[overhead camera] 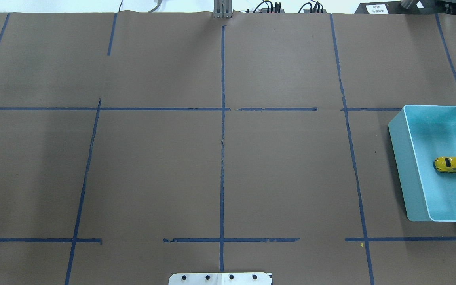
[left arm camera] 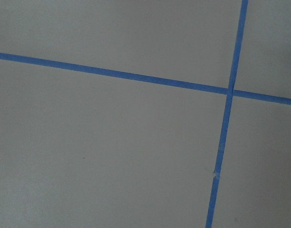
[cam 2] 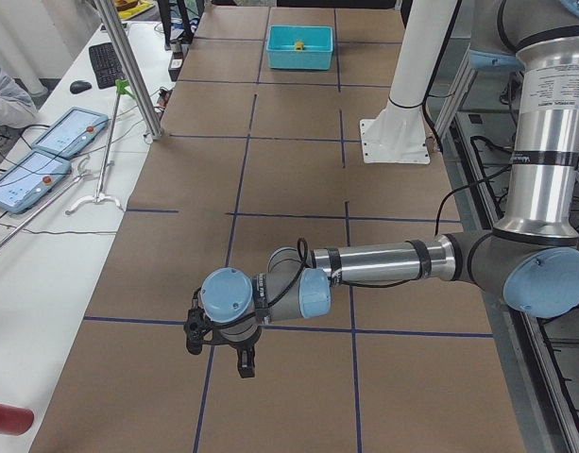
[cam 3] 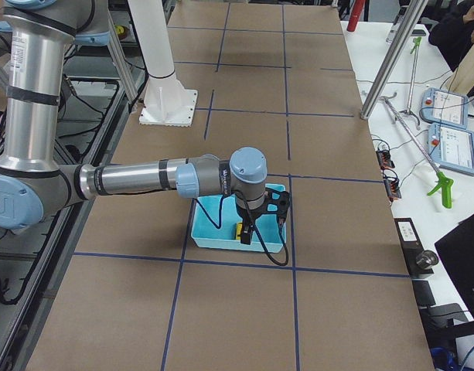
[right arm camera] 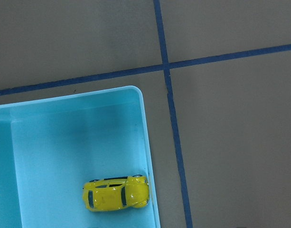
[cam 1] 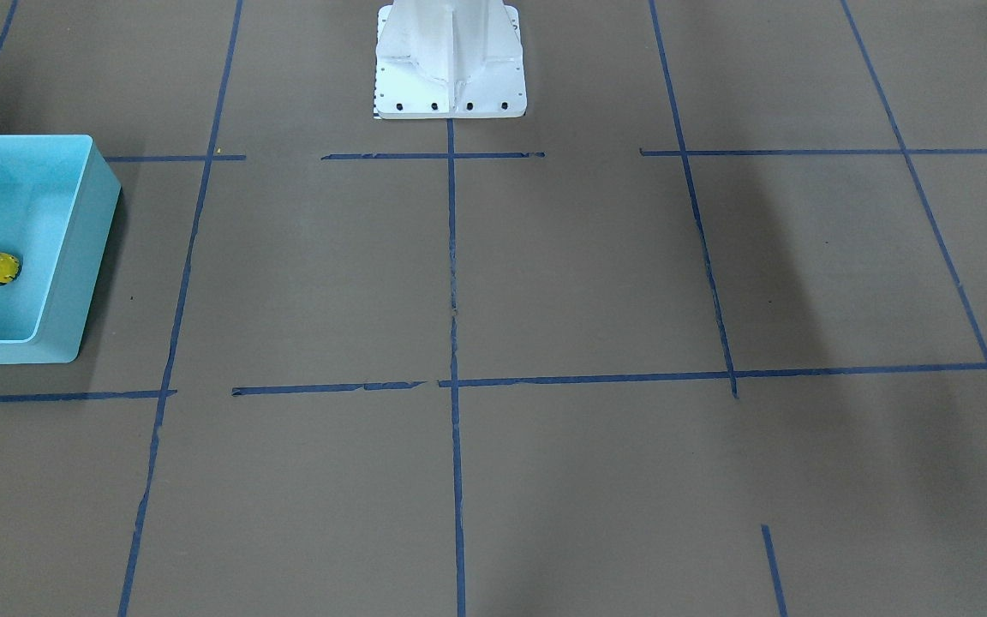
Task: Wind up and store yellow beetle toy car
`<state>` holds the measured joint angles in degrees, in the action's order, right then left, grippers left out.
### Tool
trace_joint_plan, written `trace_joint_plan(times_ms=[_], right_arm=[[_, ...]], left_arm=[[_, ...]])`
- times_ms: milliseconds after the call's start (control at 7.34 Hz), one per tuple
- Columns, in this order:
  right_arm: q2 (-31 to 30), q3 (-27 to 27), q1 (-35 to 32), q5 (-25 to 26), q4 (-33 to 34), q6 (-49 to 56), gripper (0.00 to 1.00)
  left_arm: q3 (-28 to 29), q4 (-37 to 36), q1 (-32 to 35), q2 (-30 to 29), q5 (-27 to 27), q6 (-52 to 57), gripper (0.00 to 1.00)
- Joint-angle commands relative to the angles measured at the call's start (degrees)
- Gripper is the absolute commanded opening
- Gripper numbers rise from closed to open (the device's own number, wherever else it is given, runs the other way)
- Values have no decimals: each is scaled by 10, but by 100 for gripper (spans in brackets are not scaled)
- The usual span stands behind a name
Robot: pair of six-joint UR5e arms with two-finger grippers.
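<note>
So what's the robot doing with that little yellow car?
Nobody is holding it right now. The yellow beetle toy car sits inside the light-blue bin, near one wall. The right arm's tool hangs above that bin. The left arm's tool hangs over the table, far from it. So the car looks already put away.

We find no legible text. A white card past the far right corner of the bench carries dark print, too small to read.
</note>
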<state>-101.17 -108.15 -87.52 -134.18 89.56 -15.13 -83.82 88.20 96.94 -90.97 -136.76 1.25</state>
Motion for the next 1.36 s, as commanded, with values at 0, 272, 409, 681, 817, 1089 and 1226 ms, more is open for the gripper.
trace_joint_plan(times_ms=[0, 272, 409, 681, 817, 1089, 1226], right_arm=[[-13, 15, -39, 1, 4, 85, 100], [-8, 12, -58, 0, 43, 90, 100], [-6, 11, -61, -1, 54, 91, 100], [14, 19, -48, 0, 62, 92, 100], [26, 21, -51, -1, 83, 93, 100], [33, 22, -71, 0, 97, 147, 100], [34, 22, -79, 0, 97, 151, 100]], left_arm=[[1, 1, 0, -1, 2, -8, 100], [-1, 2, 4, 4, 0, -7, 100], [-1, 2, 17, 0, 0, -6, 100], [-1, 2, 18, -1, 0, -6, 100], [-1, 2, 18, -1, 0, -6, 100], [-1, 2, 18, -1, 0, -6, 100], [-1, 2, 18, -1, 0, -6, 100]])
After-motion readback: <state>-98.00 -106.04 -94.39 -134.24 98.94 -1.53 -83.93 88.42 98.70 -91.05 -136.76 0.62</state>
